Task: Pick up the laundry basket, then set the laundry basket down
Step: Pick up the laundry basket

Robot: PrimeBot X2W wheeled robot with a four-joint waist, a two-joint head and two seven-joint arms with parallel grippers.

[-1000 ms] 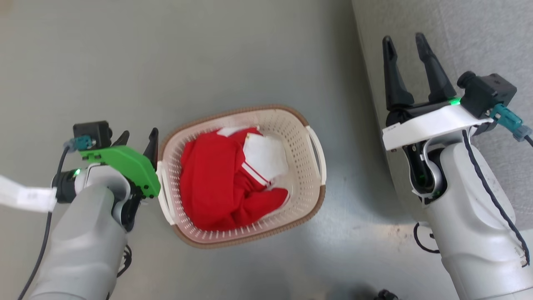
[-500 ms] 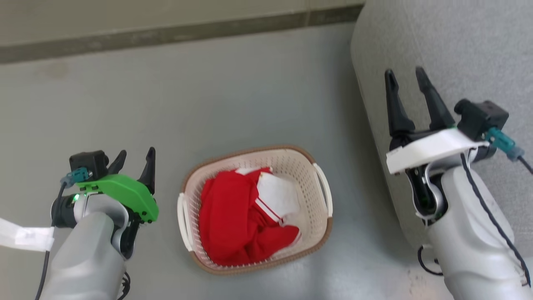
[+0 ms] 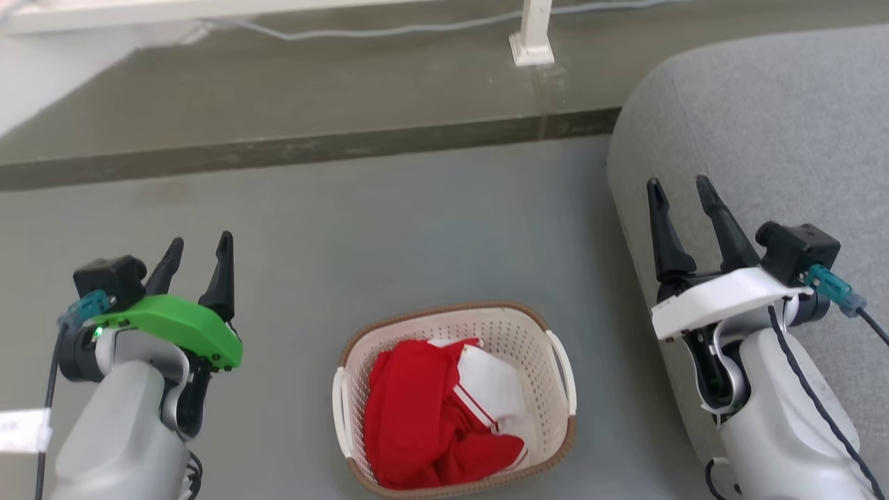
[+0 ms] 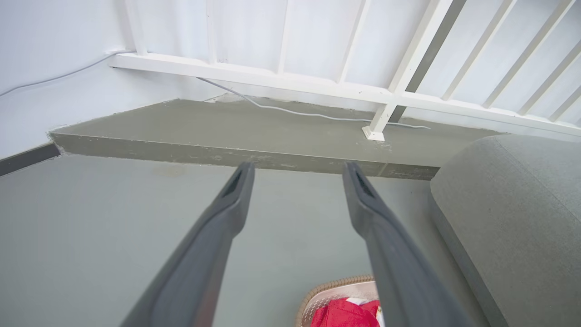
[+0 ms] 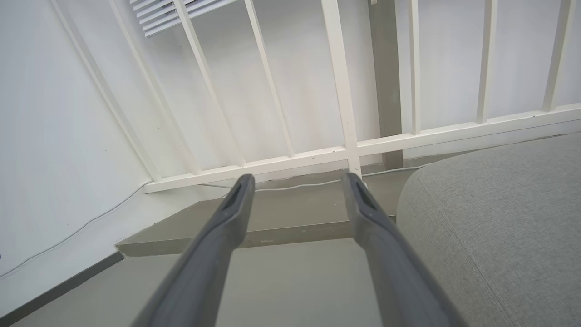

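The laundry basket point(image 3: 517, 332) stands on the grey floor at the bottom centre of the head view, cream-white and perforated with a brown rim and white side handles. Red and white clothing point(image 3: 430, 410) lies inside it. A piece of its rim point(image 4: 333, 287) peeks in at the bottom of the left wrist view. My left gripper point(image 3: 200, 244) is open, raised well to the left of the basket and apart from it. My right gripper point(image 3: 679, 186) is open too, up over the grey sofa to the basket's right. Both hold nothing.
A grey upholstered sofa point(image 3: 757, 132) fills the right side. A raised concrete step point(image 3: 298, 149) runs across the back, with a white railing post point(image 3: 533, 35) and a cable point(image 3: 389, 31) on it. Bare floor lies between the basket and the step.
The head camera has tilted up and back, so the basket sits lower and smaller in view. The left gripper has drawn away from the basket's left handle. Both grippers stay open.
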